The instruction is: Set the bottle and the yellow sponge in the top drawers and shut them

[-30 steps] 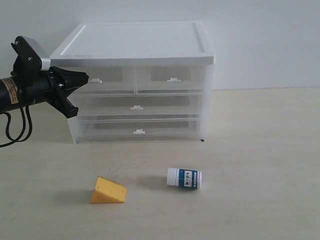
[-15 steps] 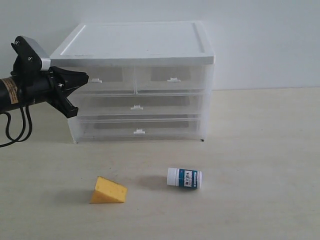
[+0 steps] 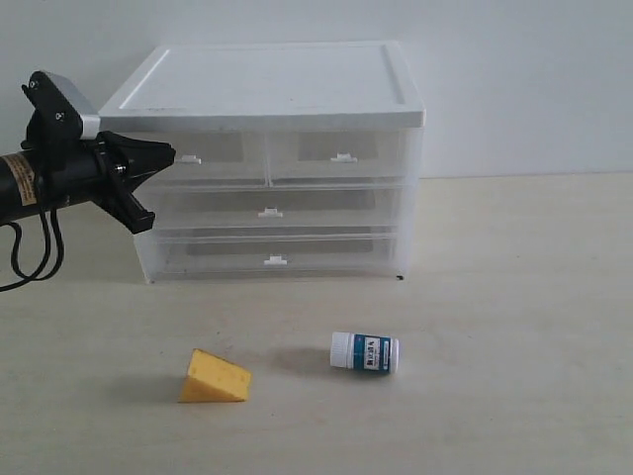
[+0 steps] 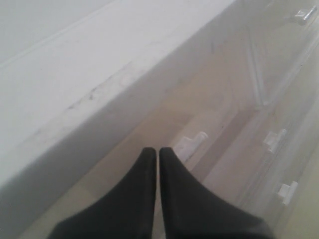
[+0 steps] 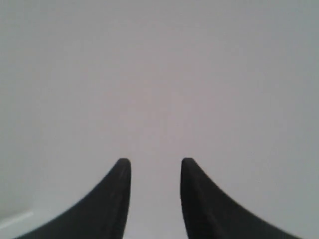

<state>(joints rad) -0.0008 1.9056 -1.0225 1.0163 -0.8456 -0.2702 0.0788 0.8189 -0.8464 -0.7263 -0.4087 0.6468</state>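
The white pill bottle (image 3: pixel 365 352) with a teal label lies on its side on the table in front of the cabinet. The yellow sponge (image 3: pixel 213 377), a cheese-like wedge, sits to its left. Both top drawers, left (image 3: pixel 203 158) and right (image 3: pixel 336 154), are pushed in. My left gripper (image 3: pixel 166 154) is shut and empty, its tips just left of the left top drawer's tab handle (image 4: pixel 191 144). In the left wrist view the left gripper (image 4: pixel 158 152) points at that handle. My right gripper (image 5: pixel 152 164) is open, facing a blank wall, and out of the exterior view.
The white translucent cabinet (image 3: pixel 277 89) stands at the back of the wooden table (image 3: pixel 514 327). Below the top pair are two full-width drawers, the middle (image 3: pixel 272 211) and the bottom (image 3: pixel 275 257), both pushed in. A black cable (image 3: pixel 30 259) hangs under the left arm.
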